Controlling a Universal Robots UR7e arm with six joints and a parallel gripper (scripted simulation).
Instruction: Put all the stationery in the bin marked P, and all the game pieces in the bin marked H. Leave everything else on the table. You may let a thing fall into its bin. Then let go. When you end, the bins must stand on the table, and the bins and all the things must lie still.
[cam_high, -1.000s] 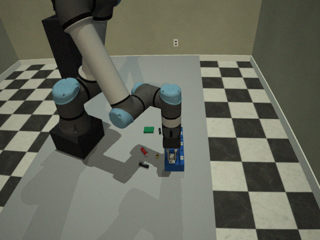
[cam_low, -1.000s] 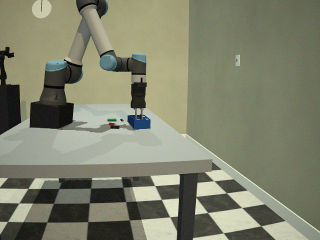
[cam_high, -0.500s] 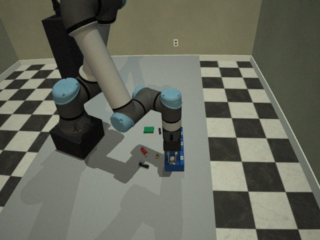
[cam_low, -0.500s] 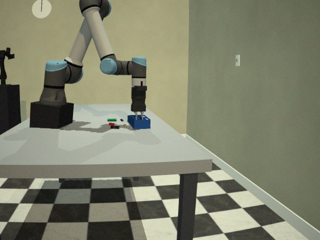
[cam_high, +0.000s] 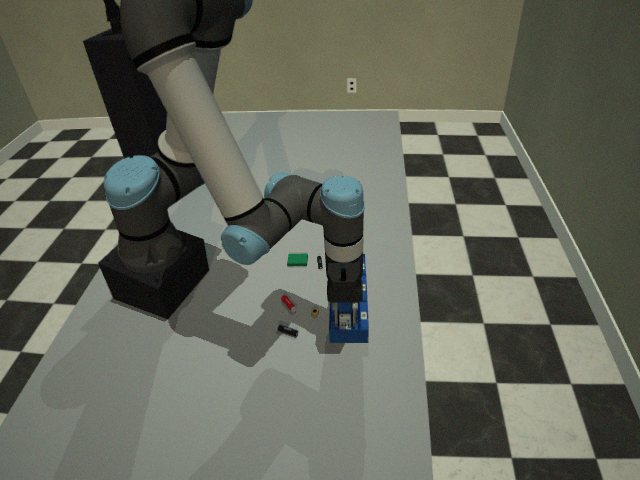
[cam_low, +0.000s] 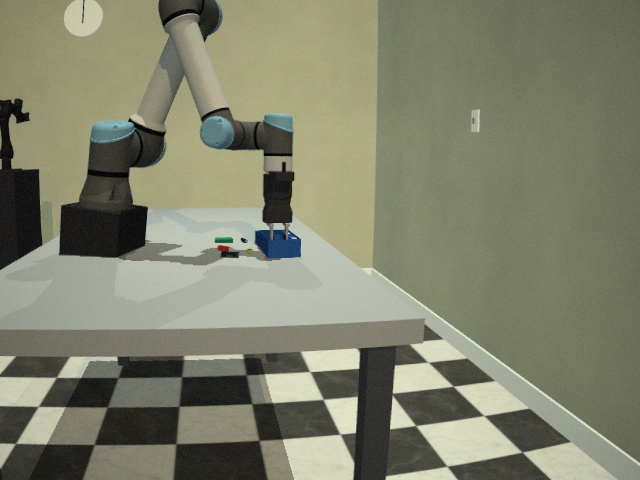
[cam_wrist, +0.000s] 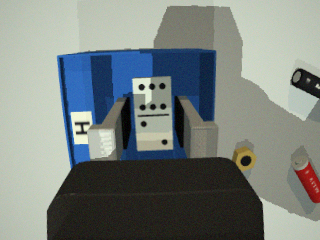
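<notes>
The blue bin marked H (cam_high: 348, 336) (cam_low: 282, 251) (cam_wrist: 135, 59) stands on the table. A white domino (cam_high: 345, 321) (cam_wrist: 153, 95) with black dots is inside it. My gripper (cam_high: 345, 314) (cam_low: 279, 237) (cam_wrist: 152, 112) points down into this bin, fingers parted on either side of the domino, with a narrow gap showing at each side. It is open. More blue bin (cam_high: 364, 279) shows behind the arm; its labels are too small to read, so I cannot tell which is P.
Left of the bins lie a brass nut (cam_high: 314, 313) (cam_wrist: 245, 159), a red battery (cam_high: 287, 303) (cam_wrist: 307, 180), a black battery (cam_high: 287, 330) (cam_wrist: 306, 83), a green block (cam_high: 297, 259) (cam_low: 223, 240) and a small black thing (cam_high: 320, 262) (cam_low: 244, 240). The table edge runs right of the bins.
</notes>
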